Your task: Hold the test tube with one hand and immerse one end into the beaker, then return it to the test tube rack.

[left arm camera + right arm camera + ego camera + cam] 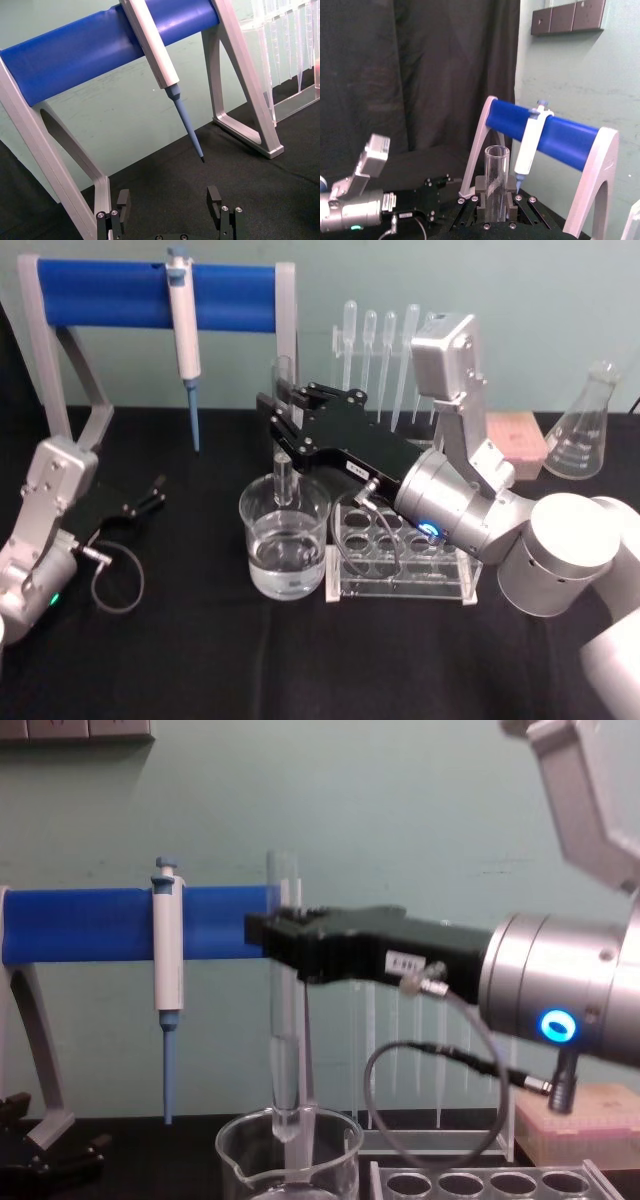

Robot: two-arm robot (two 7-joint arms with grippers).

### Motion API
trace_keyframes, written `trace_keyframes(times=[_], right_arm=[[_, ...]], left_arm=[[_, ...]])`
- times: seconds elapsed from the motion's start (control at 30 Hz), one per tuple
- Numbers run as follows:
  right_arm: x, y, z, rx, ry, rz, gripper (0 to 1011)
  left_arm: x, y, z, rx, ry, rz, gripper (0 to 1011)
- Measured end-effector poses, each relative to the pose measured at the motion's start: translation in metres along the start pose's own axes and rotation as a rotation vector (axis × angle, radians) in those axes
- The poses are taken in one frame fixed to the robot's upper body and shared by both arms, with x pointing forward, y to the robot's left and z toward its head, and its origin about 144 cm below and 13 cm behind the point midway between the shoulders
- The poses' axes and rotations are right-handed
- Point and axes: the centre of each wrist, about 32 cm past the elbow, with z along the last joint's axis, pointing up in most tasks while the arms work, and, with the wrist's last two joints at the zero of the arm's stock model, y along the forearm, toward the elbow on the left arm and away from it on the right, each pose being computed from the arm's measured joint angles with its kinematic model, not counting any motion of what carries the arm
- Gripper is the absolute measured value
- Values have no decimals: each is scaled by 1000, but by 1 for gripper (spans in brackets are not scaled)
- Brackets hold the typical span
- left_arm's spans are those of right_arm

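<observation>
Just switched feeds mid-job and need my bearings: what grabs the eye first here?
The right gripper, shut on the upright test tube, holds it at table centre with its round end inside the rim of the beaker. To the left, a white-and-blue pipette hangs from a blue-barred stand, and the left gripper sits open near it.

Honestly, nothing legible from where I'm standing. Closest thing is a little white label [400, 963] on the side of the right gripper [283, 935], and its dark print is way too tiny to make out.
</observation>
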Motion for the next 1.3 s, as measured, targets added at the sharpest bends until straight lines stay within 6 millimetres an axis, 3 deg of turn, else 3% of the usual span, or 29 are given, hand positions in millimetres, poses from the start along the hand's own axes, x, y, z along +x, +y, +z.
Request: trace_keyframes(times=[0.3,0.6,1.3], right_arm=[[-10,-2,-39,-18,-11,-4,226],[-16,-8,-60,-38,-7,-12,226],[-21,-12,-71,-59,4,-24,226]], left_arm=[[0,0,0,0,0,0,1000],[0,0,0,0,0,0,1000],[0,0,0,0,0,0,1000]])
